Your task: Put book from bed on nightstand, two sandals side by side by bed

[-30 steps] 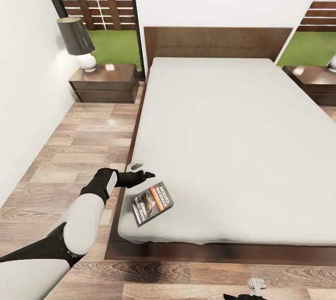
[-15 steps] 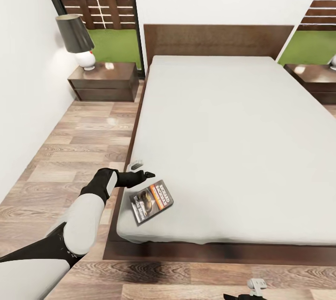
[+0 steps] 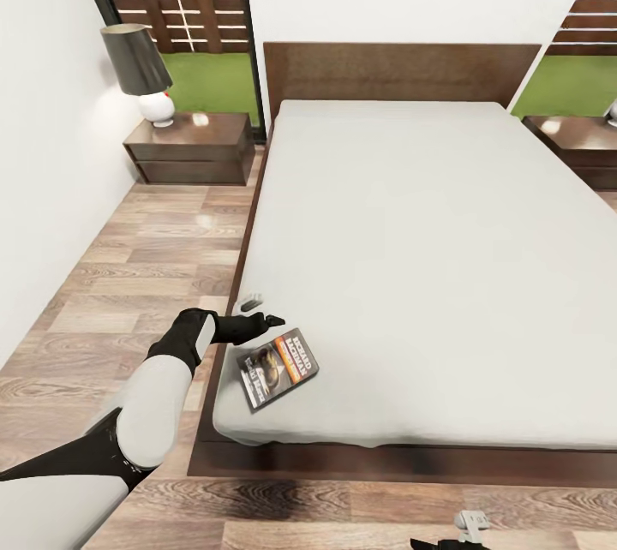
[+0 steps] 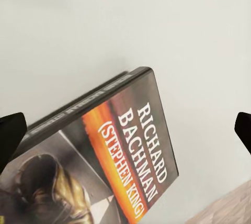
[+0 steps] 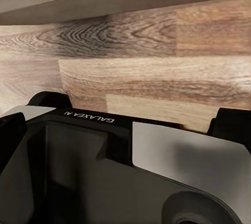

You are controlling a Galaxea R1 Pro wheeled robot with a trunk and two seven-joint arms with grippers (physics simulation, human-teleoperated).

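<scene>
**Left gripper spread above the paperback at the bed's near corner**

White walls and light wood-plank floor (image 3: 146, 259) surround me. At ten o'clock of my head view a low dark brown two-drawer nightstand (image 3: 190, 149) stands against the wall, carrying a lamp with a black shade and a white round base (image 3: 141, 74); it sits just beside the head of the bed. My left gripper (image 3: 260, 313) reaches over the near left corner of the large bed with dark brown frame and plain light grey mattress (image 3: 411, 224), fingers spread wide, nothing between them. In my left wrist view both black fingertips (image 4: 10, 137) stand far apart at the picture's edges. The thin dark paperback with white "RICHARD BACHMAN" lettering and an orange band (image 3: 278, 368) lies flat on the mattress just beside that gripper, toward five o'clock of it, near the foot edge. At two o'clock a second dark nightstand (image 3: 578, 147) shows. My right gripper (image 3: 467, 529) hangs low over the floor; it is open.
</scene>
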